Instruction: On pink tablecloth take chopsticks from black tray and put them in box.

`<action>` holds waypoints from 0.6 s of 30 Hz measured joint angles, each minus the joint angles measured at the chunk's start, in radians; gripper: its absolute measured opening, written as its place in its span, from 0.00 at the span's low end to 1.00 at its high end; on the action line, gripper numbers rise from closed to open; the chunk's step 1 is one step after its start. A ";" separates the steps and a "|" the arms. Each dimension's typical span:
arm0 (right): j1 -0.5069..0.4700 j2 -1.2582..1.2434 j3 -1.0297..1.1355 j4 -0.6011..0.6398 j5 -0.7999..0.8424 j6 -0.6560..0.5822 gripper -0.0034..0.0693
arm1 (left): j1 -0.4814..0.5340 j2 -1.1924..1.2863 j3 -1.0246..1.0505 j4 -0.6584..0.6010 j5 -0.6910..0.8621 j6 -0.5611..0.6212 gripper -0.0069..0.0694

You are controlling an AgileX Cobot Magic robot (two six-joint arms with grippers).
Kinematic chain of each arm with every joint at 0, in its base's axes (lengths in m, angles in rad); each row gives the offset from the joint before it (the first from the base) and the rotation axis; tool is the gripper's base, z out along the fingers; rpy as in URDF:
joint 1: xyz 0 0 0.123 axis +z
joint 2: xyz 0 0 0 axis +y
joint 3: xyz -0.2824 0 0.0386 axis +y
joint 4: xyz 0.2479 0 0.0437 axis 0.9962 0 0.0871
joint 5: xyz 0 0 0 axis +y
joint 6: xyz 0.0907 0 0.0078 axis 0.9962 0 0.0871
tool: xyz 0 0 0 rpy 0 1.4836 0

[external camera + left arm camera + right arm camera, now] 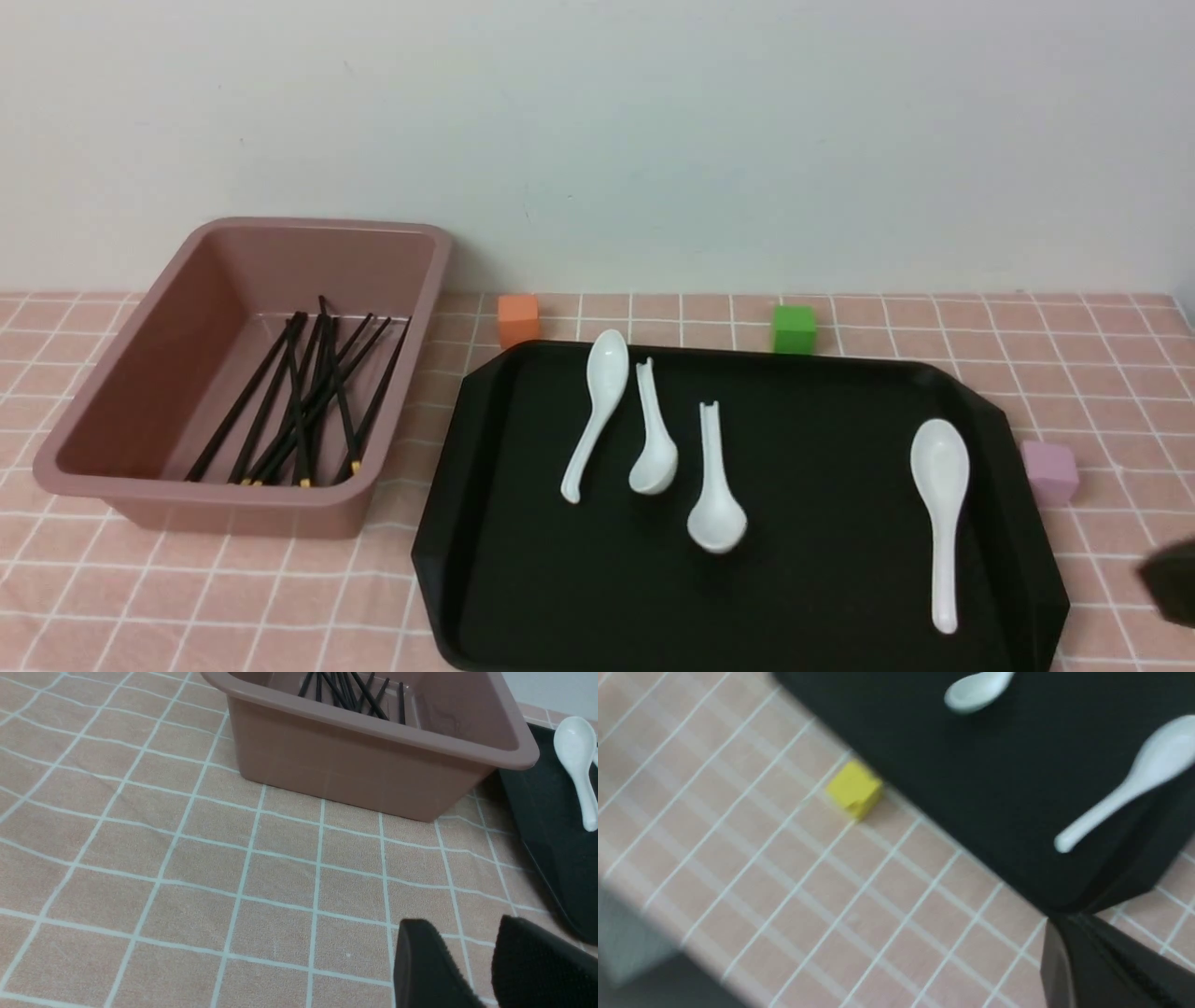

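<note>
Front view, chopsticks: all that show [299,406] lie in the box [215,490], well apart from the right hand [1172,583], with the tray's [822,607] whole width between; none shows on the tray.
Front view, axis: their long axes run along the box's length, fanned and crossing. The gold-banded ends lie at the wall nearer the robot and the plain ends point toward the far wall.
Front view, tray: it holds only four white spoons [717,523], the nearest one close to the right hand.
Front view, right hand: it is a dark blur at the picture's edge, well above the cloth [233,607], beside the tray's near corner, with a pink cube [1049,471] beyond it. How far it is open cannot be told here.
Left wrist view, left hand: the hand [462,926] has its pads slightly parted with nothing between them, low over bare cloth.
Left wrist view, box: it stands ahead of this hand and near it, with the chopsticks showing over its rim.
Left wrist view, risk: a forward push would likely meet the box wall, slide the box on the cloth and jumble the sticks.
Right wrist view, right hand: the hand [1057,928] is closed tight and empty, just beside the tray's cut corner; the picture is blurred.
Right wrist view, risk: if lowered here, the hand could catch the rim and jolt the tray and the spoon lying close by. Since no sticks seem left there, another grab would take a spoon, the wrong thing. A yellow cube [854,788] farther off by the tray edge could be knocked.
</note>
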 joint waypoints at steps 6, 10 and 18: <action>-0.334 -0.396 0.522 0.045 -0.389 -0.134 0.03 | 0.000 0.000 0.000 0.000 0.000 0.000 0.40; -0.469 -0.568 0.755 0.086 -0.603 -0.157 0.03 | 0.000 0.000 0.000 0.000 0.000 0.000 0.40; -0.549 -0.790 0.955 0.143 -0.720 -0.158 0.04 | 0.000 0.000 0.000 0.000 0.000 0.000 0.40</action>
